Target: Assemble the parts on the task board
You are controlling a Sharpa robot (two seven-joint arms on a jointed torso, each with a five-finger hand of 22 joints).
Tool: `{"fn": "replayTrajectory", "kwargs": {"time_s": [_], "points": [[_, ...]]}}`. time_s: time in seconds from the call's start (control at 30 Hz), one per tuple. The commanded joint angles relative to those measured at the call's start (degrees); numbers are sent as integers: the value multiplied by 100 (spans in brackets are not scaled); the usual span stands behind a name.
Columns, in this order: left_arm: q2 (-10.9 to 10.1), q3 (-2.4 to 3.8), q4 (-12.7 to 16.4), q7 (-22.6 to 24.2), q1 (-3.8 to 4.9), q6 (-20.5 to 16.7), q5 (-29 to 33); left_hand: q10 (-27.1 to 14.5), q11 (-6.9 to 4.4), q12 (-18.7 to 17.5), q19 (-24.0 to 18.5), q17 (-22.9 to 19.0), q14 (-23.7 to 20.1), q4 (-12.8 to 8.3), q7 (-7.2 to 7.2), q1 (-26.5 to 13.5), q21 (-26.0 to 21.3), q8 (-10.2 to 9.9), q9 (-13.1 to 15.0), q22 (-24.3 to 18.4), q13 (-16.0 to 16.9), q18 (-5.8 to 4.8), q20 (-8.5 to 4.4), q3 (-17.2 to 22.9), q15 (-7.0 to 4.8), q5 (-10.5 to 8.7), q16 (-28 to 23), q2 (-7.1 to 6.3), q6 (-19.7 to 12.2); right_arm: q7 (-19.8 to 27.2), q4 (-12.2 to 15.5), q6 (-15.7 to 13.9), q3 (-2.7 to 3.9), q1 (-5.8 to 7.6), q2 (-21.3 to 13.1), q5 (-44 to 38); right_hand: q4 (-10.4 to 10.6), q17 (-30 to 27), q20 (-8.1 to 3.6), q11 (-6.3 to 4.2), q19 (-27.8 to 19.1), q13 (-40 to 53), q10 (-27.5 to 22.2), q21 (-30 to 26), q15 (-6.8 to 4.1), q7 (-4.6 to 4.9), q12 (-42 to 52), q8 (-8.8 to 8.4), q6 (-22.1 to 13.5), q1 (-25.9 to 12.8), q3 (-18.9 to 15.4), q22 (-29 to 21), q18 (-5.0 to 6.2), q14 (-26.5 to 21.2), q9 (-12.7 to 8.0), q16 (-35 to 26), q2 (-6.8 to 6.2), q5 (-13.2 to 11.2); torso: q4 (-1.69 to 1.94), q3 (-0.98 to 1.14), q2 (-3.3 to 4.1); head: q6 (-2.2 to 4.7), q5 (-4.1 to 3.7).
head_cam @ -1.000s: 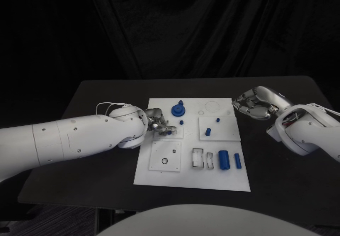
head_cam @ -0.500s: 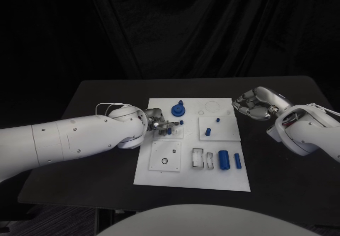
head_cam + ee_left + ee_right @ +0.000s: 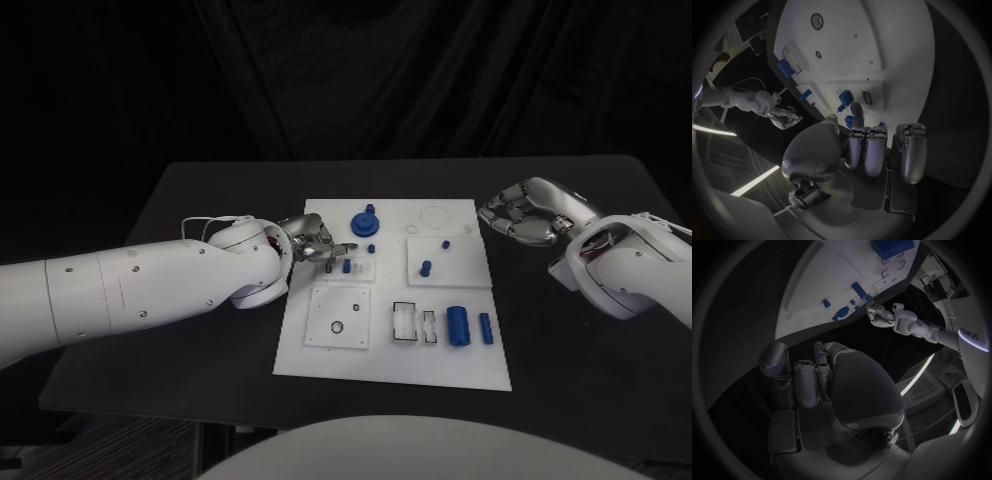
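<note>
Spotter: Logged left hand [image 3: 310, 240] over the far-left part of the task board [image 3: 375, 365], fingers curled in close by a small upright peg [image 3: 346, 265]. Cannot tell whether pinching that peg or only hovering beside it.

Logger: Probably kept there to seat or steady the peg in its little plate. Anything on the other side?

Spotter: Found right hand [image 3: 526, 212] off the board's far-right corner, above bare table [image 3: 188, 200], curled into a fist with nothing seen inside. Likely parked clear so as to leave the board open.

Logger: Whereabouts of remaining parts?

Spotter: Marked blue knob [image 3: 365, 222] at the far edge, just beyond the left fingers, with a short peg [image 3: 371, 248] near it. Further right, on a raised square, noted a tiny peg [image 3: 444, 243] and a longer peg [image 3: 424, 267]. Toward the near side, a thick cylinder [image 3: 456, 325] and a thin cylinder [image 3: 485, 328] side by side, next to two open slots [image 3: 404, 323].

Logger: Room to move?

Spotter: Tight round the left fingers, with knob and short peg both close. Open board along the near edge, open table on either flank. Would lift straight up before crossing, to avoid clipping the knob. Judged well short of done, with several parts seemingly loose.
</note>
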Motion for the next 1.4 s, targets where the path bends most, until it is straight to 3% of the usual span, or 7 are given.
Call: {"fn": "replayTrajectory", "kwargs": {"time_s": [0.03,0.33,0.5,0.8,0.87,0.9,1.4], "points": [[-52,11,61,227,127,-338,-90,595,-49,20,282,1507,595,15,-9,48,29,64,92,1214,1509,4,-48,-75,-48,-27,15,16,-32,-84,16,-35,3,-15,-8,-31,1,240,-10,9,18,485,-35,-15,-22,-10,-27,35,42,37,20,684,33,13,-2,-9,-17,20,2,0,7,-1,30],[-174,11,90,373,569,190,-222,595,-68,20,305,1507,595,-12,-29,550,46,233,335,1243,1509,-5,-69,-199,-66,167,15,63,-189,-55,33,-92,4,-14,-23,-31,2,245,-10,8,25,495,-23,0,-23,-10,-20,35,40,38,22,688,31,16,-3,-4,-22,23,3,15,-12,-1,84],[-107,11,-94,200,688,788,-233,595,-67,20,319,1507,595,-57,-29,864,59,275,331,1261,1509,-10,-71,-184,-66,413,15,73,-251,-59,30,-87,4,-14,-10,-31,3,246,-10,8,28,492,-27,7,-23,-10,-22,33,36,38,22,690,29,16,-3,-3,-24,24,-11,20,-7,-1,122],[224,10,-752,-66,737,1518,-238,595,-52,20,314,1507,595,-23,-8,1016,47,289,322,1262,1509,-8,-60,-202,-54,16,15,125,-300,85,30,-190,4,-14,7,-137,2,276,-12,5,51,518,7,52,-26,-14,-2,37,40,51,37,703,21,33,-2,26,-19,45,4,6,2,-1,103],[300,10,-907,-82,738,1578,-239,595,-46,20,314,1507,595,-19,-4,1055,45,293,322,1264,1509,-8,-56,-197,-51,-164,15,139,-307,92,26,-187,4,-14,16,-169,2,276,-12,5,51,518,7,52,-26,-14,-2,37,40,51,37,703,21,33,-2,26,-19,45,2,8,5,-1,97],[346,10,-1002,-104,738,1631,-239,595,-46,20,315,1507,595,-17,-1,1090,44,301,322,1266,1509,-8,-54,-166,-48,-499,15,165,-308,92,23,-183,4,-14,21,-183,1,290,-12,4,65,531,22,84,-26,-14,7,37,40,53,39,711,15,40,-2,38,-19,49,4,6,6,-1,97],[636,9,-1573,-190,720,1916,-239,595,-15,20,256,1507,595,9,34,996,-33,274,322,1222,1509,14,-34,-222,-22,-411,15,144,-375,105,20,-175,4,-15,27,-230,6,280,-13,4,64,521,13,75,-28,-13,2,38,40,50,38,709,17,37,-2,30,-28,53,-9,-4,6,-1,132]]}}
